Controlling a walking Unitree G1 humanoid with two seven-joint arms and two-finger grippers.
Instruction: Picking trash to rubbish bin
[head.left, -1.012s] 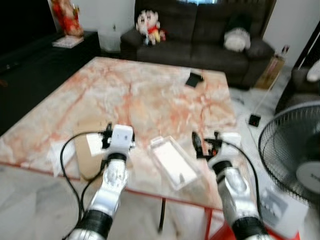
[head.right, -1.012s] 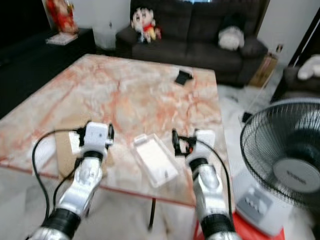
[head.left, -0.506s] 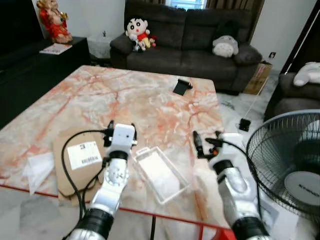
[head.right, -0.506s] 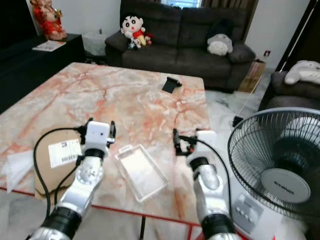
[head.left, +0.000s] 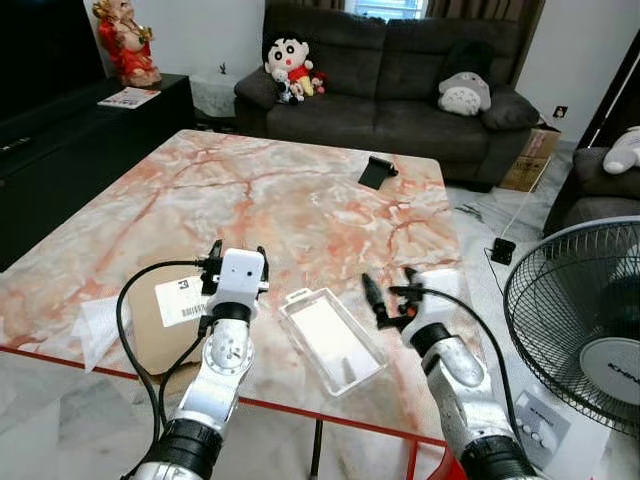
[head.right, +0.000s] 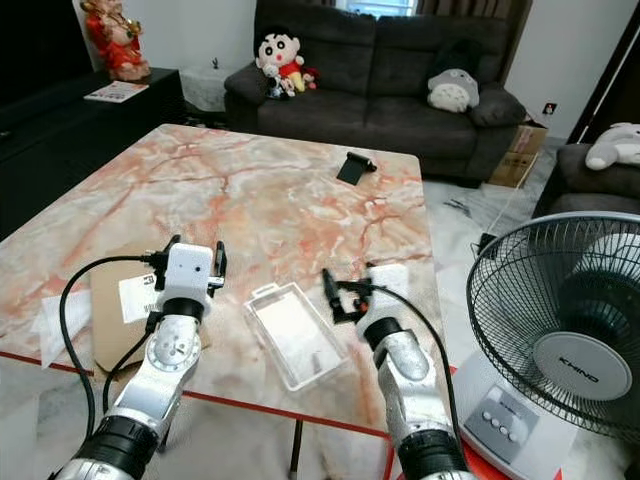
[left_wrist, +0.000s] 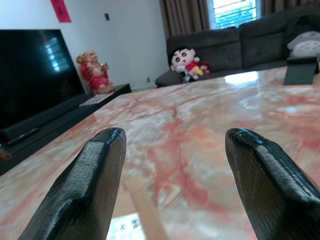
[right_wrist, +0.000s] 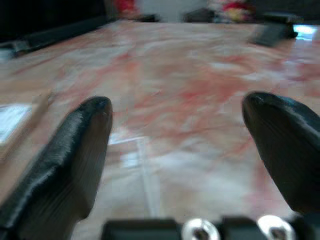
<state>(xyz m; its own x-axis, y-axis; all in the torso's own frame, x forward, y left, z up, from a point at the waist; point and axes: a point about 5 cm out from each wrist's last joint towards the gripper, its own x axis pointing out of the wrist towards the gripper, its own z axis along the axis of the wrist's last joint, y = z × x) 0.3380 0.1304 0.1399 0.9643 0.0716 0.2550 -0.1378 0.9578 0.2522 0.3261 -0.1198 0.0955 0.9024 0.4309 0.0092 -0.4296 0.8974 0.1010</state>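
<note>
A clear plastic tray (head.left: 333, 341) lies on the marble table (head.left: 290, 200) near its front edge. My right gripper (head.left: 390, 290) stands open just right of the tray, its fingers (right_wrist: 75, 150) wide apart over the tabletop. Left of the tray, my left gripper (head.left: 235, 255) is open and hovers above a brown cardboard envelope (head.left: 160, 325) with a white label. A crumpled clear wrapper (head.left: 100, 330) sits at the table's left front corner. In the left wrist view the fingers (left_wrist: 90, 185) frame the marble and a bit of the label.
A small black object (head.left: 377, 172) lies at the table's far right. A grey sofa (head.left: 400, 90) with soft toys stands behind. A standing fan (head.left: 580, 330) is close on my right. A dark TV cabinet (head.left: 60, 150) runs along the left.
The camera view shifted and sharpened. My right gripper has swung left, closer to the clear tray. The left gripper stays over the envelope.
</note>
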